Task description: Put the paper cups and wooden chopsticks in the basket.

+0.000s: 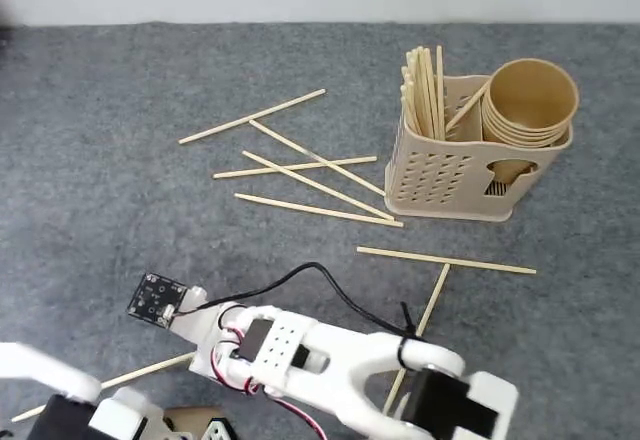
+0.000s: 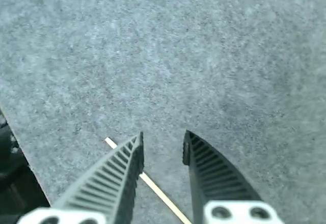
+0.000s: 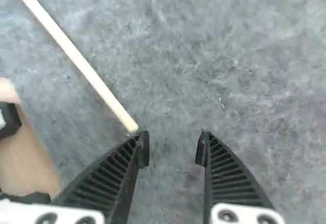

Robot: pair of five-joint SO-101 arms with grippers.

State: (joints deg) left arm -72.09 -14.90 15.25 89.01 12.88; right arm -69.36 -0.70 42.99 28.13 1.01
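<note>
Basket: the basket (image 1: 440,175) stands upright at the far right of the tabletop (image 1: 100,140).
Cups: a stack of paper cups (image 1: 530,100) sits in one compartment, already put away.
Sticks inside: a bundle of chopsticks (image 1: 425,85) stands on end in the other compartment.
Sticks outside: loose chopsticks (image 1: 300,165) lie crossed beside the basket, with two more nearer the arms.
Left gripper: the left gripper (image 2: 163,135) is partly open with nothing held; a chopstick (image 2: 158,193) lies on the felt beneath it, passing under one finger.
Right gripper: the right gripper (image 3: 173,140) is parted about as wide and also holds nothing; a slanting chopstick (image 3: 76,56) ends right at one fingertip.
Risk: closing from here would likely pinch only a tip, so the stick could pivot or skid on the felt (thin, round and light, it probably rolls easily).
Unclear: a tan shape (image 3: 20,163) at the edge of the right wrist view may be a cup. Whether the two wrist views show the same stick cannot be told.
</note>
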